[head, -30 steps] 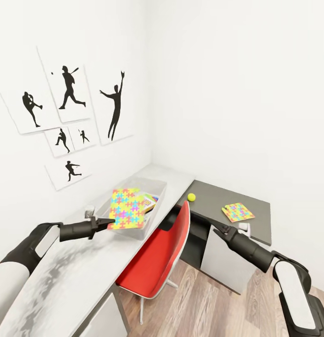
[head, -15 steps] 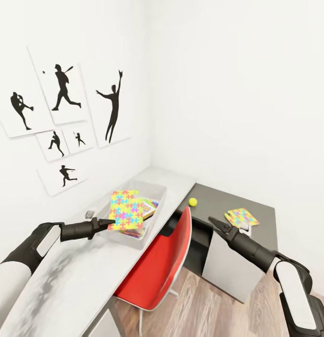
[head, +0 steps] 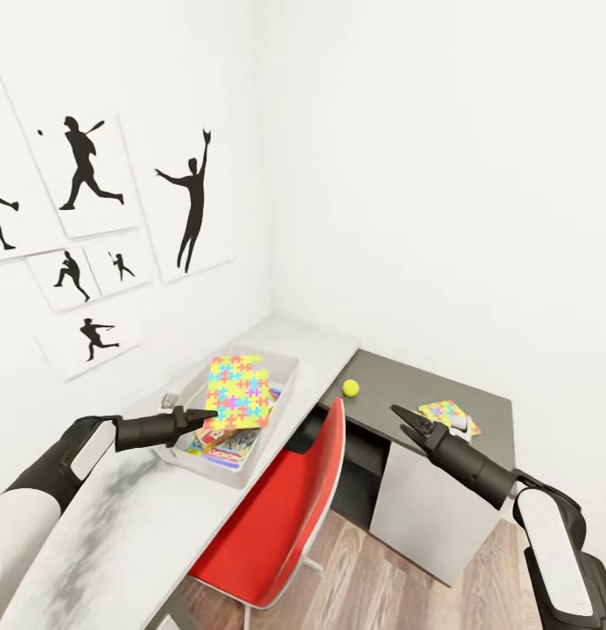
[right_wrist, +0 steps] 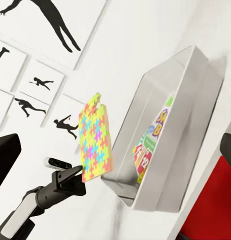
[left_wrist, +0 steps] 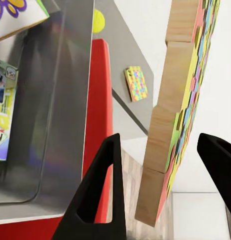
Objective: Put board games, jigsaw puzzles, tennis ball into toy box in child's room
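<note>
Now the left gripper (head: 211, 413) hovers over the toy box (head: 276, 398) on the worktop (head: 119, 534), fingers spread, a puzzle (head: 240, 392) between them, contact unclear. Right gripper (head: 401, 418) is part open, empty; second puzzle (head: 446, 413) and ball (head: 351, 388) lie on the dark unit (head: 399, 376).

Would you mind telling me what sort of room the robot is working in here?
Most likely a child's bedroom or study corner: sports silhouette pictures hang on the wall, a red chair stands at the table, and a toy box holds board games.
</note>
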{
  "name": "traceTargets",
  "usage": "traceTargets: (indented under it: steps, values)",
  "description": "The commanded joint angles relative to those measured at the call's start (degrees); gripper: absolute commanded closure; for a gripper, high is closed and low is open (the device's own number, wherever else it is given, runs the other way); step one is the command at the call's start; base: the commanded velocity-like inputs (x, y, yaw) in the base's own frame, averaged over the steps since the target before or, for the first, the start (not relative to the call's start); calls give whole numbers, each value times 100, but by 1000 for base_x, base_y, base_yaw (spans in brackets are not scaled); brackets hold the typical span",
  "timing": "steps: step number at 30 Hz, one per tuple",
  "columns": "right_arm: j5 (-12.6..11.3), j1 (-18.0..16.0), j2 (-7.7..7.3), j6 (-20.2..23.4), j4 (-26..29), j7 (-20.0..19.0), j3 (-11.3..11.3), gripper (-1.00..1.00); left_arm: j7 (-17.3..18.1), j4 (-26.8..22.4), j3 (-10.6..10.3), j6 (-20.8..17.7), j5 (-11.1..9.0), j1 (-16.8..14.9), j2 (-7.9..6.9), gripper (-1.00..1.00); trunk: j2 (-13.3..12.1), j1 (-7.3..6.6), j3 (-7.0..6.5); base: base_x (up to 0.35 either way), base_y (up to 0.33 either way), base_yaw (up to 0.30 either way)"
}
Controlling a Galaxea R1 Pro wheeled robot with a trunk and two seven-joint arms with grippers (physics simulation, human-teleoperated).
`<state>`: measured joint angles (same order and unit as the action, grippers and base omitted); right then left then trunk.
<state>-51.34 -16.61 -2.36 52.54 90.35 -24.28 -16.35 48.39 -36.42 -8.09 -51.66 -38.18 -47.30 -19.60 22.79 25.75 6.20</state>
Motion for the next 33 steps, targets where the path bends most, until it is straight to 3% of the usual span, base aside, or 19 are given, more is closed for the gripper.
traceTargets:
  steps: [1, 19, 33]
  values:
    - [25, -6, 0, 29, 0, -33, -9, -100, 6, 2, -22, -20, -23, -7, -4, 100, 13, 4, 13, 14, -32, 0]
    - [19, -3, 7, 24, 4, -34, -9, -100, 0, 2, -26, -20, -23, -7, 0, 100, 13, 4, 13, 177, -75, 4]
    - [19, -6, -1, 21, 9, -69, -11, -100, 11, 2, -9, -12, -23, -7, -4, 100, 13, 4, 13, 70, -26, 171]
